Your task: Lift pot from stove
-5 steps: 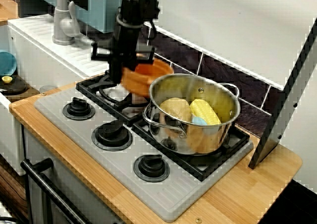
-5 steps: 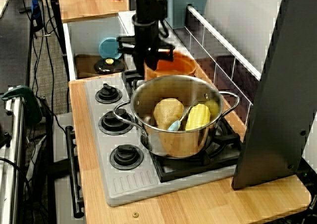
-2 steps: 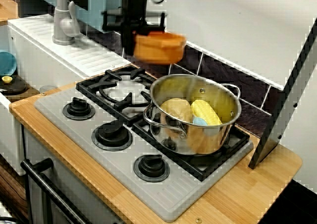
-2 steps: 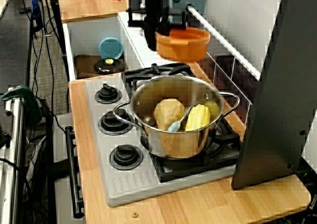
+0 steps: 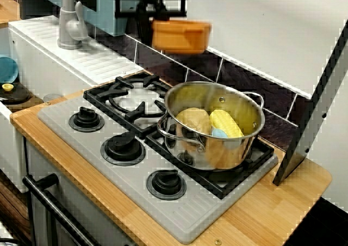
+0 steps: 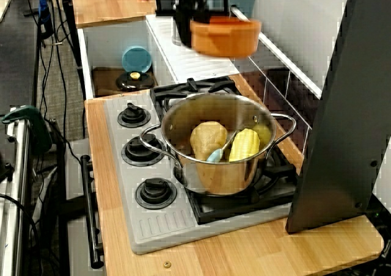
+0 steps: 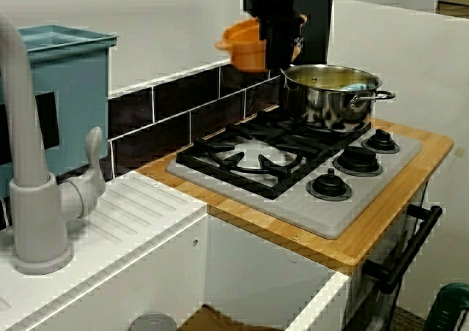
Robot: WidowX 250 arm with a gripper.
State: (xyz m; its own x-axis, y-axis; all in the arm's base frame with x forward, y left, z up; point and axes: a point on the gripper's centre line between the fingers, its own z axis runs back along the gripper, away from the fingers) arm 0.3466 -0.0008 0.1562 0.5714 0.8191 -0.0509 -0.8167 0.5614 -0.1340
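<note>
Above stove (image 5: 109, 164), pot (image 5: 181, 36) in claw (image 5: 151, 18)

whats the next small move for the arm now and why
Probably just hold position, or ease up slightly. The orange pot hangs in the gripper, well clear of the stove and above the steel pot, so the lift looks essentially done.

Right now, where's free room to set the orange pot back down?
Free: the rear burner grate, between the knobs and tiled wall, left of the steel pot. Also bare counter at the front corner. Crowded: front burner, filled by the steel pot. Gripper holds the orange pot aloft.
</note>
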